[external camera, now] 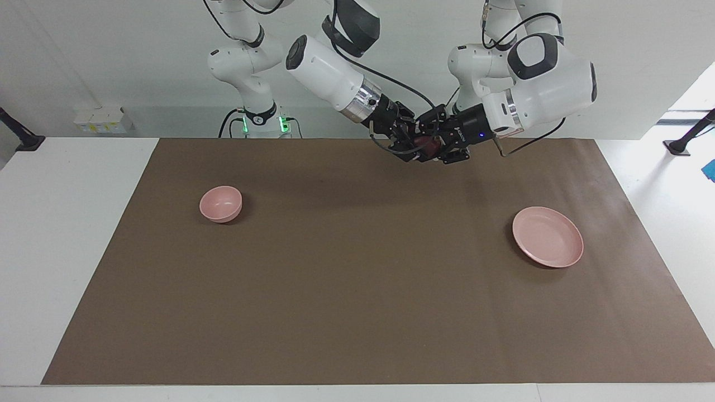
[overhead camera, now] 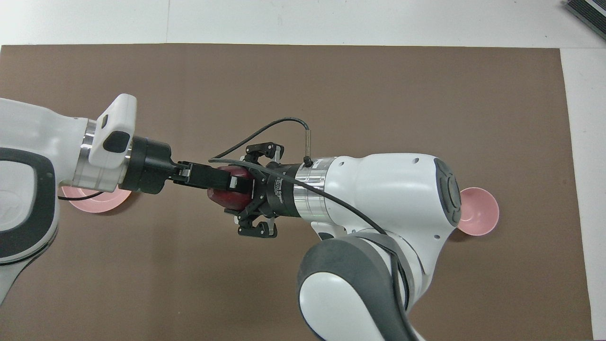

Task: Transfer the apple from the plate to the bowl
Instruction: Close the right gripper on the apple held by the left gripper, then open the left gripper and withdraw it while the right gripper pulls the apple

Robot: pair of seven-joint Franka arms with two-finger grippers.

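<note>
The dark red apple [external camera: 429, 146] [overhead camera: 226, 199] hangs in the air over the mat, close to the robots, between the two grippers that meet there. My right gripper [external camera: 418, 148] [overhead camera: 237, 192] is shut on the apple, its links splayed out on both sides. My left gripper [external camera: 434, 140] [overhead camera: 222, 180] reaches in against the apple from the plate's end. The pink plate [external camera: 547, 244] [overhead camera: 94, 206] lies bare toward the left arm's end, half covered by the left arm in the overhead view. The small pink bowl [external camera: 220, 204] [overhead camera: 479, 212] stands toward the right arm's end.
A brown mat [external camera: 357, 312] covers most of the white table. Small white boxes [external camera: 100, 119] sit by the wall off the mat, at the right arm's end.
</note>
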